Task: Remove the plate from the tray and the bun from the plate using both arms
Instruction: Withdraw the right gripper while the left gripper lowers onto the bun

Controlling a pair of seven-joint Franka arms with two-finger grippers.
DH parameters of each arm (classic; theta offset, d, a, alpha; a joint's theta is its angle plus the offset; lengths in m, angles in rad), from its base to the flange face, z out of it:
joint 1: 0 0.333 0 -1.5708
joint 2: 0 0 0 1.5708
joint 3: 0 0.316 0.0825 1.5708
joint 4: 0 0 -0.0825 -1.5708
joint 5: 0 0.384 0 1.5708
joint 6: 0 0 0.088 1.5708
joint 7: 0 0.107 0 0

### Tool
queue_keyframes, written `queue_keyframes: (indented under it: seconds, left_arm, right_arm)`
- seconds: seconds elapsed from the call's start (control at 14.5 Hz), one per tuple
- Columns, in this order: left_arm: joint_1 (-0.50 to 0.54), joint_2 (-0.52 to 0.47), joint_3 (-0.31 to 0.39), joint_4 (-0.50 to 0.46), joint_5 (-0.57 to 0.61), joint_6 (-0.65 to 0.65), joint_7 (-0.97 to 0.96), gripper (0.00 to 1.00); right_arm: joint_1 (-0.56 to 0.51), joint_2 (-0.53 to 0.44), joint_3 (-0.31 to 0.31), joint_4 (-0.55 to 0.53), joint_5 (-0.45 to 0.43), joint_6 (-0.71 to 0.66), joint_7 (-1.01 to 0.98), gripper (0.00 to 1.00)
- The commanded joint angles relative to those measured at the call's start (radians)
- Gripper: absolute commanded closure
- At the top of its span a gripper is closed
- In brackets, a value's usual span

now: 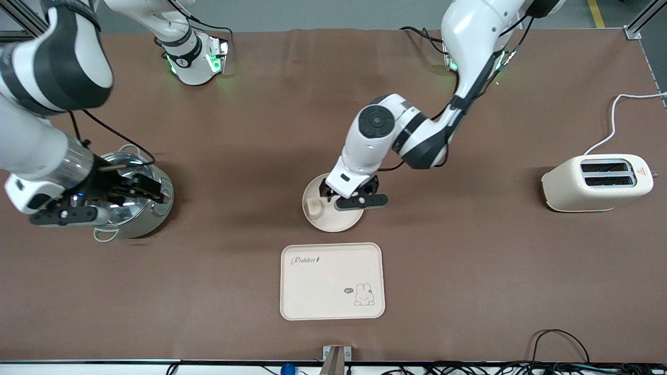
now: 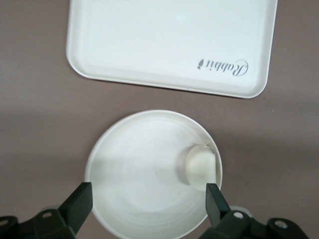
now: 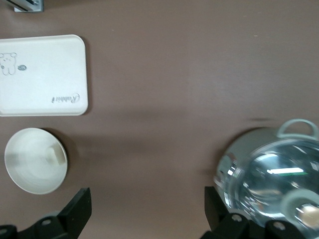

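While open, bun (image 2: pixel 199 167) beside finger (image 2: pixel 215 201)

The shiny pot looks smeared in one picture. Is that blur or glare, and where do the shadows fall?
Right wrist view: the steel pot looks smeared, with a bright reflected streak. Front view: soft shadows lie beside the pot and toaster. Left wrist view: the plate and bun look sharp, evenly lit.
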Motion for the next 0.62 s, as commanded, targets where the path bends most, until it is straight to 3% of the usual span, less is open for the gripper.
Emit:
queue_keyframes:
  seconds: [0.0, 0.21, 0.55]
  left_arm:
    - [-0.042, 0.071, 0.01, 0.031, 0.088, 0.088, -0.136, 0.0]
    - [-0.046, 0.117, 0.012, 0.031, 0.089, 0.179, -0.144, 0.0]
    - [-0.052, 0.177, 0.012, 0.033, 0.088, 0.311, -0.194, 0.0]
  right_arm:
    - [-0.031, -0.047, 0.011, 0.057, -0.087, -0.108, -0.004, 0.0]
    - [-0.111, -0.136, 0.021, 0.052, -0.124, -0.19, -0.014, 0.0]
    - [-0.154, -0.211, -0.005, 0.047, -0.127, -0.317, -0.023, 0.0]
